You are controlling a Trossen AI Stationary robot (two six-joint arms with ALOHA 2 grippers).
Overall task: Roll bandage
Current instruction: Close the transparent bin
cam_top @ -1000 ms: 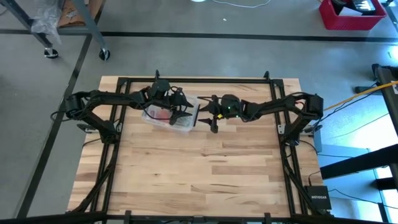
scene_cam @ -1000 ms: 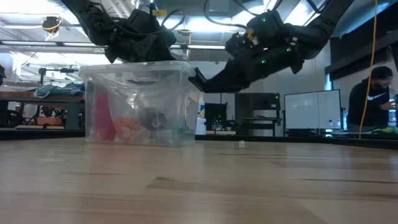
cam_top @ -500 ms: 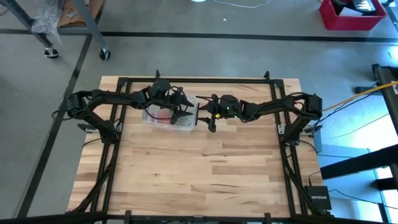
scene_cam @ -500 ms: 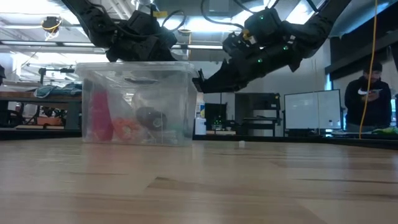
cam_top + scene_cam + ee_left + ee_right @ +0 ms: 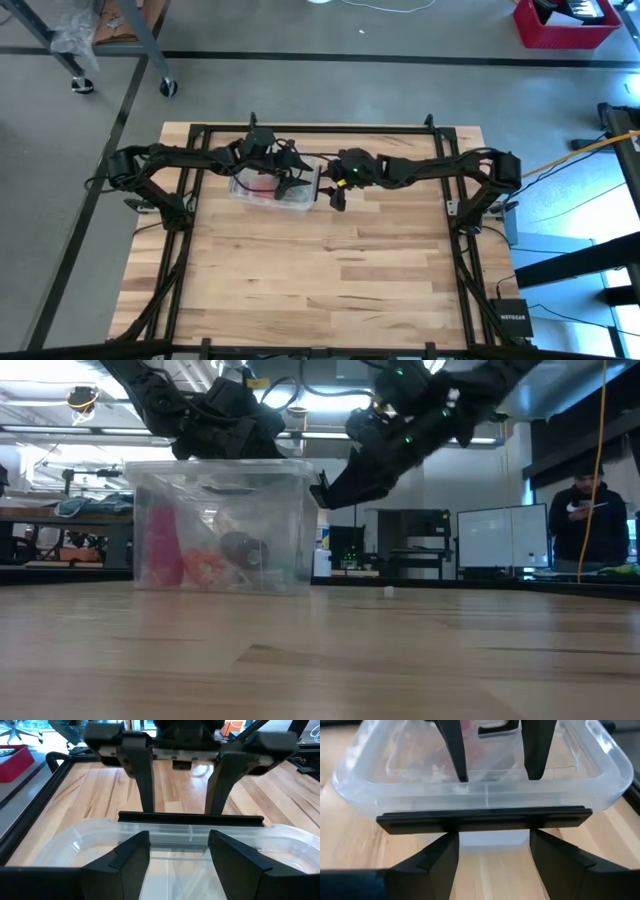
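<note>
A clear plastic box (image 5: 268, 190) with its lid on stands at the table's far middle. Through its wall I see a small dark roll (image 5: 240, 547), perhaps the bandage, beside red and orange items. A black latch bar (image 5: 485, 818) runs along the box's right end. My left gripper (image 5: 178, 851) hovers open over the lid, pointing toward the table's right edge. My right gripper (image 5: 492, 851) is open at the box's right end, its fingertips at the latch bar. In the high view the two grippers face each other across that end, left gripper (image 5: 292, 181), right gripper (image 5: 328, 190). My right gripper's two open fingertips (image 5: 447, 840) meet the lower edge of the black latch bar (image 5: 485, 822) at the box's right end. They come from the table's right side, slanting down, and the bar lies across both. Whether they hook under it I cannot tell. My left gripper's fingers (image 5: 132, 852) are spread just above the lid; I cannot tell whether they touch it.
Black frame rails (image 5: 300, 129) border the tabletop. Bare wood (image 5: 320, 270) stretches from the box to the near edge. A small white bit (image 5: 388, 592) lies on the table right of the box. A person (image 5: 590, 520) stands in the room beyond.
My right gripper's wrist has risen and moved a little toward the box, and its fingers have tipped more steeply down, with the tips staying at the box's right top edge. The box has shifted slightly left.
</note>
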